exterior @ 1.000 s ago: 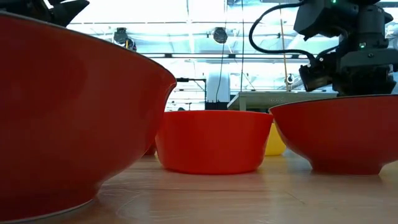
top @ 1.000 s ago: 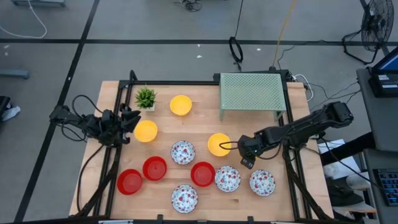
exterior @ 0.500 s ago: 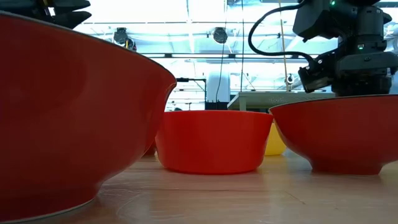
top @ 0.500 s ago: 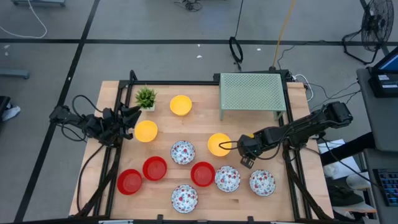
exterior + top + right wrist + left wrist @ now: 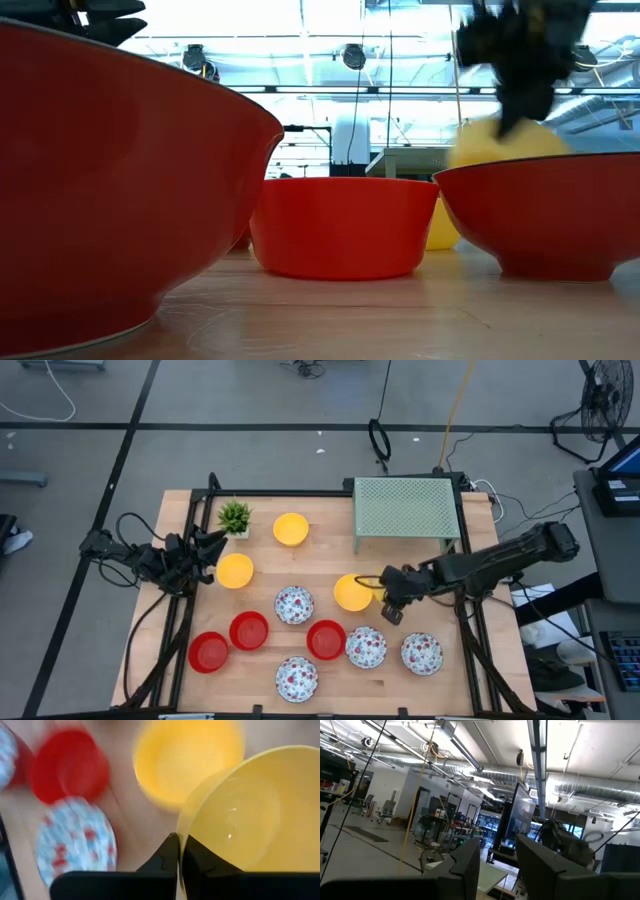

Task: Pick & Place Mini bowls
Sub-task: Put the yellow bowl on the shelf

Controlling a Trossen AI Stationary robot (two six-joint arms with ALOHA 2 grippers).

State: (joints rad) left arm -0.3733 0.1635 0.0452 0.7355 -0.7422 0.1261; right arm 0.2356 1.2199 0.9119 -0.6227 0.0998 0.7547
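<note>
My right gripper [image 5: 383, 594] is shut on a yellow mini bowl [image 5: 350, 592] and holds it above the table's middle. In the low view that bowl [image 5: 497, 146] shows blurred above a red bowl's rim. Three more yellow bowls [image 5: 291, 529] [image 5: 235, 570] rest on their bases farther left. Red bowls [image 5: 248, 630] [image 5: 326, 639] and white red-speckled bowls [image 5: 293, 604] [image 5: 366, 648] stand along the near side. My left gripper [image 5: 207, 550] waits open at the table's left edge, and in the left wrist view it [image 5: 497, 867] points up into the room. My right gripper pinches the yellow bowl's rim [image 5: 181, 829] on the bowl's right side. One finger [image 5: 200, 859] is inside the bowl and the other [image 5: 167, 856] is outside. The fingers slant down from the table's right. The bowl hangs tilted, clear of the table.
A pale green perforated rack [image 5: 405, 510] stands at the far right. A small green potted plant [image 5: 234, 517] sits at the far left. Bare wood lies between the rack and the near row of bowls.
My right gripper has risen and tipped, taking the yellow bowl with it. The bowl, which stood on the table before, is now lifted clear and shows above the red bowl's rim in the low view. My left gripper has turned slightly where it is.
</note>
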